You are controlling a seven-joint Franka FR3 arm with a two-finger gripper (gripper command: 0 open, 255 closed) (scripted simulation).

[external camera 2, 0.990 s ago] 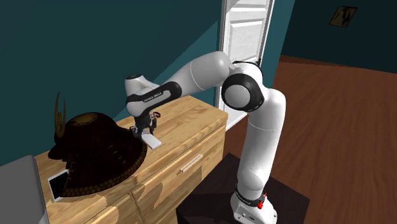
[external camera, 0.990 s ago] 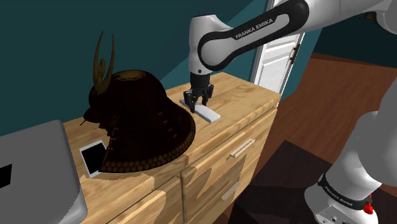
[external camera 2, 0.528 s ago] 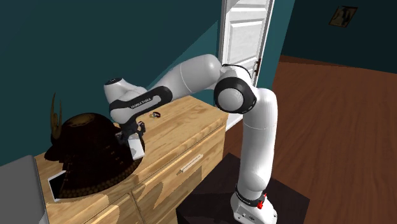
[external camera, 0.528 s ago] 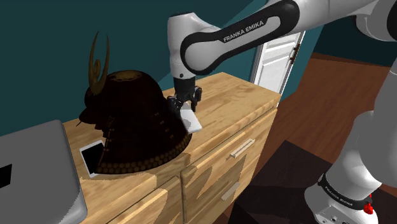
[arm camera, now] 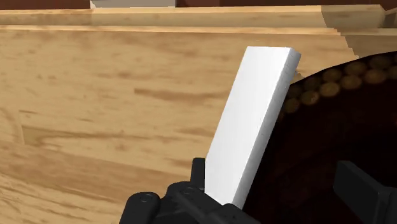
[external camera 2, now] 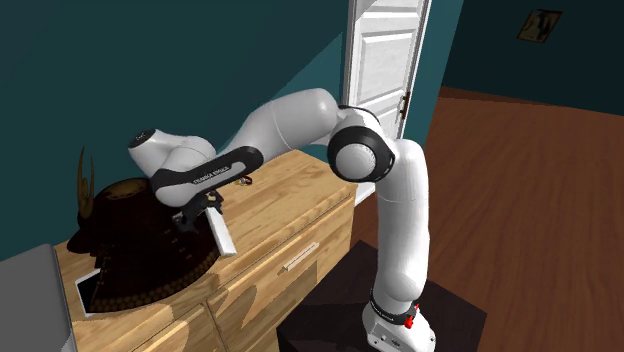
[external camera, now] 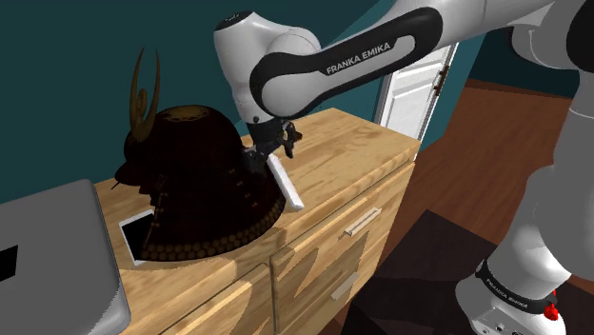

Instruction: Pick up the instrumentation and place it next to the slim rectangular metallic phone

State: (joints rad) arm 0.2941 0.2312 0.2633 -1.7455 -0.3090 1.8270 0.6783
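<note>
**Change of state.** The white Franka arm with dark joints (external camera: 324,67) has swung from the open part of the light wooden desk (external camera: 366,157) toward the dark domed helmet with gold horns (external camera: 190,181). It has pushed the flat white rectangular slab (external camera: 284,183) along with it. One second ago the slab lay flat on the desk, clear of the helmet. It now rests tilted against the helmet's brim on the door side. The helmet appears to stand slightly farther from the door than before. Its brim seems to cover more of the slim white-edged phone (external camera: 127,233), which lies at the helmet's opposite side.

**Consequence for the task.** The pick-up is not yet complete, as the slab is not yet grasped. The helmet stands between the slab and the phone, so the remaining path must pass over or around it. Contact with the helmet is the likely fault.

**Pose.** The forearm reaches in low over the helmet with the wrist turned downward. The all-black claw (external camera: 269,145) is open, with the slab's upper end against only one finger. In the wrist view the slab (arm camera: 254,121) rises from between the fingers, with desk on one side and the helmet's studded brim (arm camera: 331,127) on the other.
</note>
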